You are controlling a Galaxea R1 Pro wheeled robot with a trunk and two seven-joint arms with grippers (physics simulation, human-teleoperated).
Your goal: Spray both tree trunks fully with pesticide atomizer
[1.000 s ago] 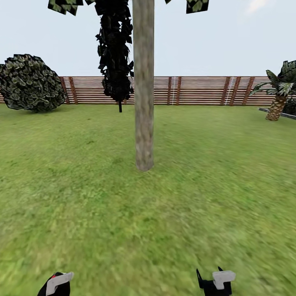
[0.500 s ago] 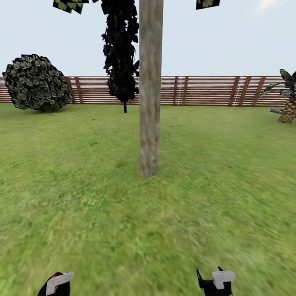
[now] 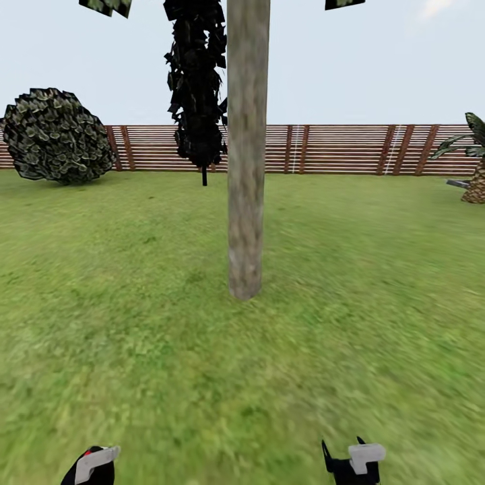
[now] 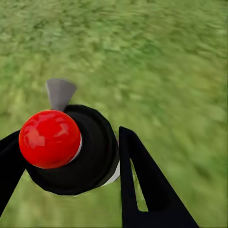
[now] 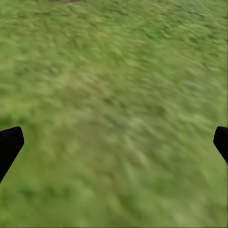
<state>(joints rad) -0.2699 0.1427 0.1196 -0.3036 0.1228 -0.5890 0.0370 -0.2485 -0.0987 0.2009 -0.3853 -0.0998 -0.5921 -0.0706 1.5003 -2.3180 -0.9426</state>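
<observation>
Tree trunk (image 3: 246,168) ahead on the grass floor (image 3: 135,323), now nearer than before, my left gripper (image 4: 71,156) clasping the red-capped pesticide atomizer (image 4: 61,142), my right gripper (image 5: 114,142) spread wide.

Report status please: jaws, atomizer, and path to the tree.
Left gripper shut on the atomizer, red cap up. Right gripper open, over grass. Tree trunk straight ahead, lawn between, no obstacle seen.

Glossy red atomizer cap (image 4: 49,138); mottled matt trunk (image 3: 246,148); wooden-slat fence (image 3: 337,149).
</observation>
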